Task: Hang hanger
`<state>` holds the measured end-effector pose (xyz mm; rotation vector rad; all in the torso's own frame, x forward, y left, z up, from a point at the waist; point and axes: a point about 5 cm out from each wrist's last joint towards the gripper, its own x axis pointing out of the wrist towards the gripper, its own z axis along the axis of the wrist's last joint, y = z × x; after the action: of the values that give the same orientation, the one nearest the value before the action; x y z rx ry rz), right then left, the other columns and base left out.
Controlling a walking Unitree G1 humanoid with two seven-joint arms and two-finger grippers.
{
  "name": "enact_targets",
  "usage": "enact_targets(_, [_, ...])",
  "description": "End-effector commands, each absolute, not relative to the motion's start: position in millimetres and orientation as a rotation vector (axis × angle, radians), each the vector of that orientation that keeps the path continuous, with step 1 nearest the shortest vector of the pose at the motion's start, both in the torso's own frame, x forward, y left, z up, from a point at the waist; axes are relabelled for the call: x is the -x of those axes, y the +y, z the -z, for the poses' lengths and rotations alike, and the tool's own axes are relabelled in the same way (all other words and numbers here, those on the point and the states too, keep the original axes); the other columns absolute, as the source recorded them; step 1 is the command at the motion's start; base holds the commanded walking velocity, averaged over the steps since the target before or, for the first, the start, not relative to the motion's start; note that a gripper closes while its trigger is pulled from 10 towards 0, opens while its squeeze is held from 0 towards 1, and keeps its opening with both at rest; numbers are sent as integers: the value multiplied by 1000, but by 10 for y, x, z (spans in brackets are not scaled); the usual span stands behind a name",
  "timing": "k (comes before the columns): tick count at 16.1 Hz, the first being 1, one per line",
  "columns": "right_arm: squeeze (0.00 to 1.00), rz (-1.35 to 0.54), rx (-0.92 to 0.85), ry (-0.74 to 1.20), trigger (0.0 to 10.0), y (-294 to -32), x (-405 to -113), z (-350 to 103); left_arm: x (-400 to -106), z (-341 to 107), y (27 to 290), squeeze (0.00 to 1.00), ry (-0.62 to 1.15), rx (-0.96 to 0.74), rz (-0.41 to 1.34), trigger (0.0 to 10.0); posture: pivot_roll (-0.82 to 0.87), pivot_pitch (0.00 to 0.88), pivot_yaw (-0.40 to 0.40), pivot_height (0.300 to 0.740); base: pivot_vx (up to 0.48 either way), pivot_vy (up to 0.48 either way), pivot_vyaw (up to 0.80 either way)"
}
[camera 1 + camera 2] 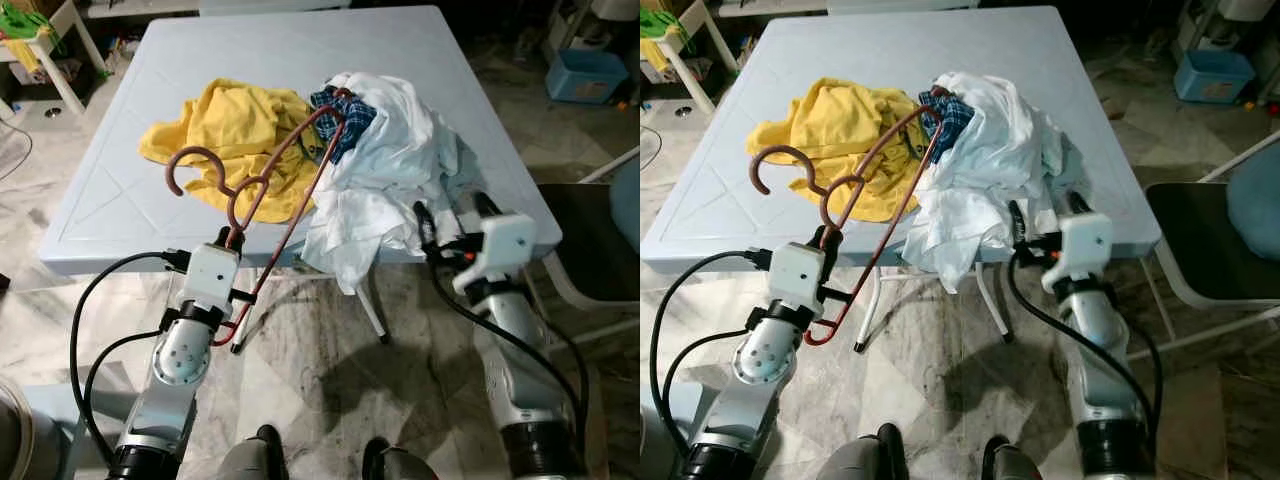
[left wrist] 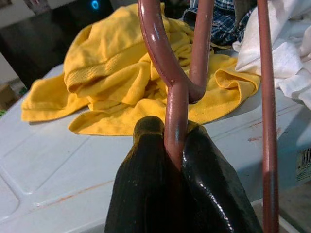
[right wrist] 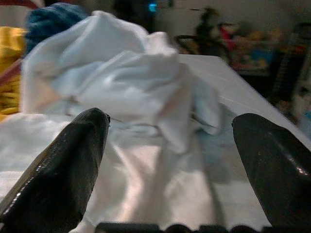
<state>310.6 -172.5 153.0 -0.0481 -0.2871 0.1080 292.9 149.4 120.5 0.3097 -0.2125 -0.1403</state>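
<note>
A reddish-brown plastic hanger [image 1: 262, 190] leans over the near edge of the pale blue table [image 1: 420, 60], hook to the left, far end in the clothes. My left gripper [image 1: 233, 238] is shut on the hanger's neck; the two black fingers [image 2: 146, 184] pinch the bar [image 2: 176, 116]. A yellow garment [image 1: 235, 130] lies under the hanger. A white garment [image 1: 385, 160] is heaped to its right and hangs off the table edge, with a blue checked cloth [image 1: 345, 118] on top. My right gripper [image 3: 170, 145] stands open just before the white garment, at the table's near right edge [image 1: 440, 215].
A dark chair seat [image 1: 590, 240] with a white frame stands to the right of the table. A blue bin [image 1: 585, 75] sits on the floor at far right. A white stool [image 1: 45, 50] stands at far left. Marbled floor lies below the table's near edge.
</note>
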Motion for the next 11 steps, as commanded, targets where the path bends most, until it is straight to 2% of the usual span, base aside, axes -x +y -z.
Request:
enact_targets(1, [0, -63, 63, -298, 10000, -1784, -3064, -1552, -2924, -1148, 1541, 0, -187, -324, 124, 10000, -48, 127, 43, 740, 0, 0, 0])
enact_targets(4, [0, 6, 47, -280, 10000, -1860, -2999, -1532, -2923, -1144, 1540, 0, -202, -336, 108, 10000, -54, 132, 43, 740, 0, 0, 0])
enact_targets(11, [0, 17, 55, -242, 10000, -1854, -2957, -1475, -2920, -1129, 1507, 0, -215, -372, 87, 10000, -56, 144, 39, 740, 0, 0, 0])
